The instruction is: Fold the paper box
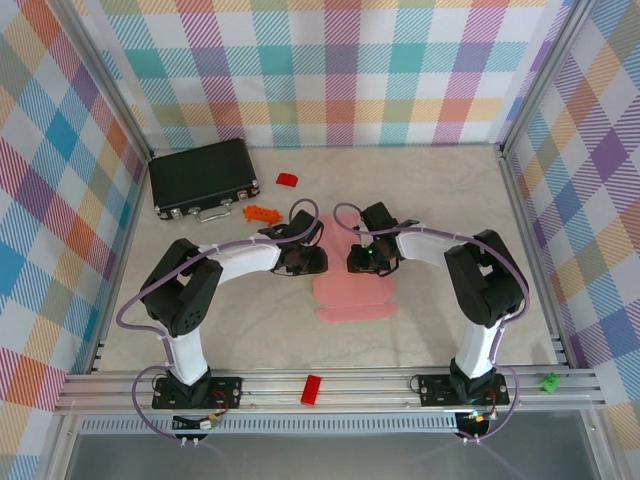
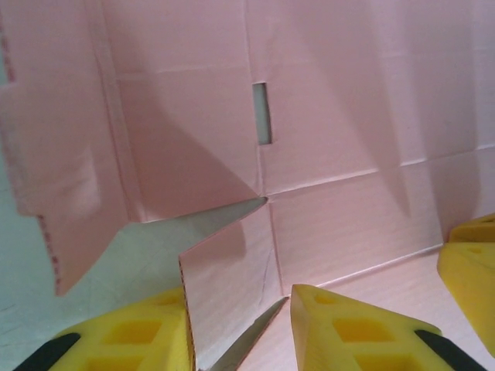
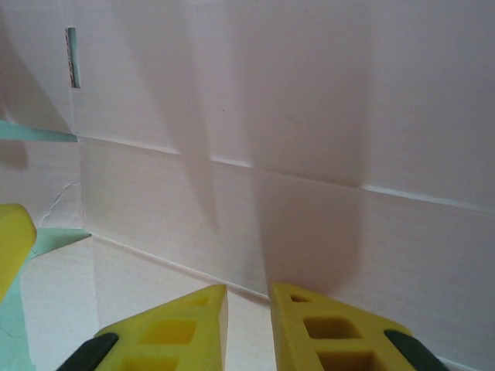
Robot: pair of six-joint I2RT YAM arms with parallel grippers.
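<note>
Showing scored creases, thin matte pale-pink paper box (image 1: 355, 295) lies on beige table (image 1: 440, 180), plaid walls (image 1: 330, 70) around. Left gripper (image 2: 240, 290) parted astride flap (image 2: 224, 278); right gripper (image 3: 247, 286) grip indeterminable.

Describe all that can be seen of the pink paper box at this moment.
The paper box is not yet folded: a pale-pink thin card sheet lying mostly flat at the middle of the table. It shows straight crease lines, a narrow slot and tabbed flaps. One flap stands up between the fingers of the left gripper, against one of them. The right gripper is close over a creased panel; contact there cannot be judged.
</note>
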